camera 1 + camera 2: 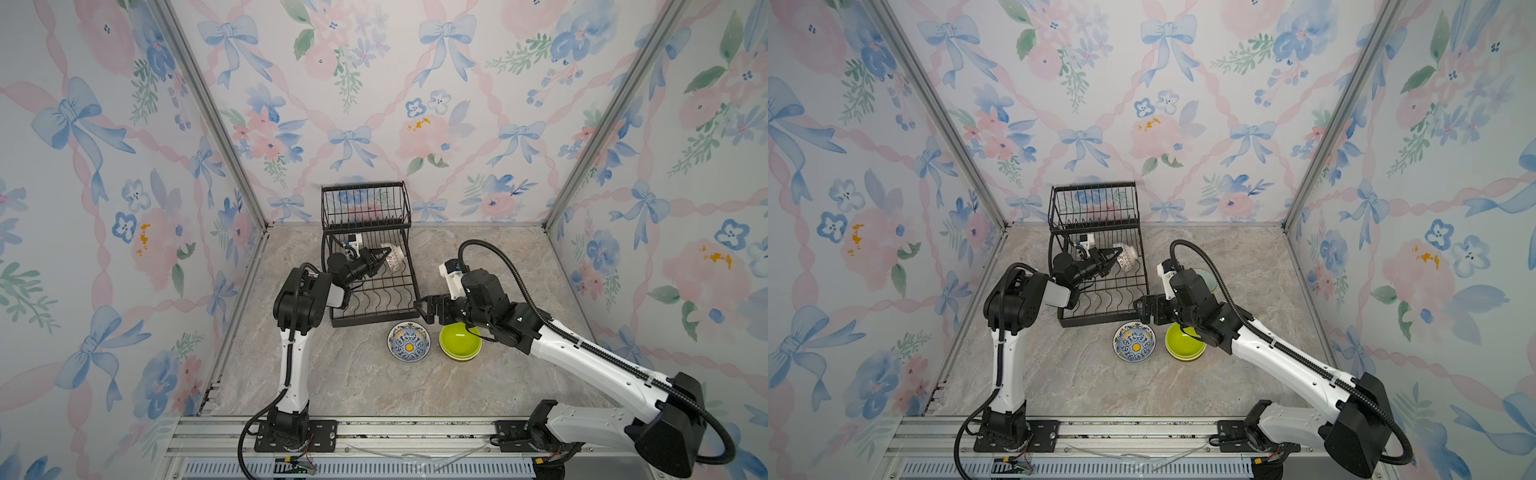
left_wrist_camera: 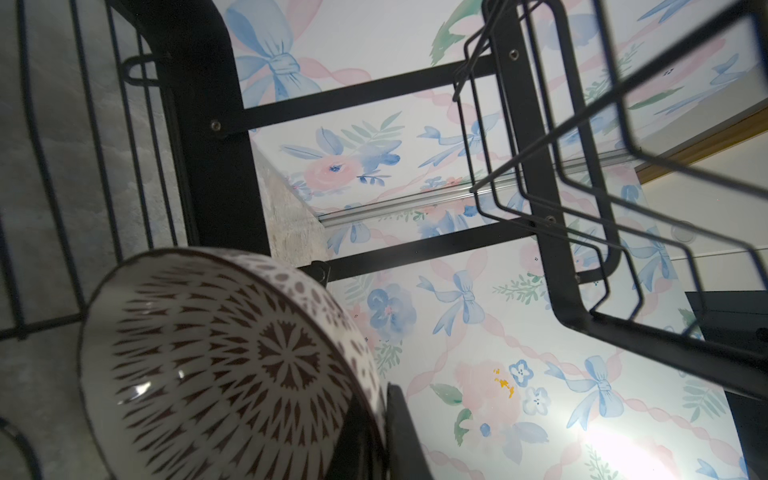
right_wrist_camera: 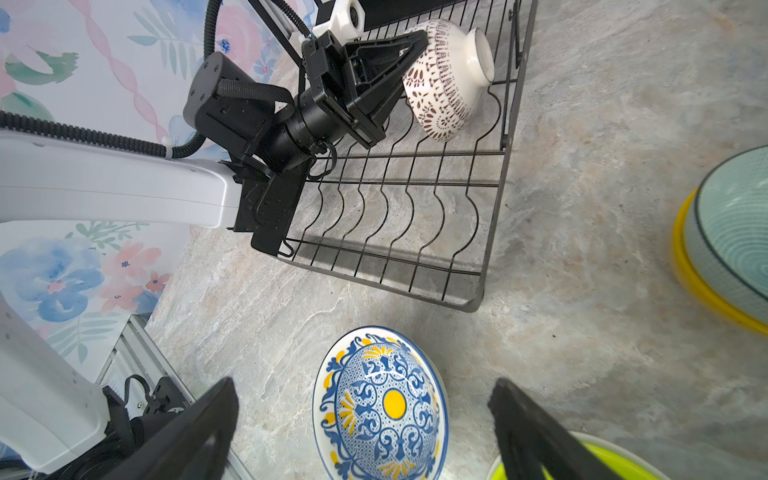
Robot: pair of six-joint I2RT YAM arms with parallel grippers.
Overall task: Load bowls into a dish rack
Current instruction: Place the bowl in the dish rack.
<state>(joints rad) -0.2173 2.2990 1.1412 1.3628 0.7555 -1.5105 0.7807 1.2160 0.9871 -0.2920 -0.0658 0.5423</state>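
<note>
The black wire dish rack (image 1: 374,322) stands at the back of the table. My left gripper (image 1: 387,250) reaches under its raised basket and is shut on the rim of a white bowl with a brown lattice pattern (image 1: 397,259), held on its side over the lower tray's wavy wires. In the left wrist view the bowl (image 2: 216,365) has its wall pinched between the jaws. My right gripper (image 3: 365,390) hangs open above a blue-and-yellow patterned bowl (image 3: 382,407) on the table just before the rack's front edge. A lime green bowl (image 1: 459,340) sits beside it, stacked in another bowl.
A pale teal bowl nested in a yellow bowl (image 3: 731,232) stands right of the rack, mostly hidden behind my right arm in both top views. Floral walls close in the table on three sides. The rack's raised basket (image 1: 365,203) holds nothing.
</note>
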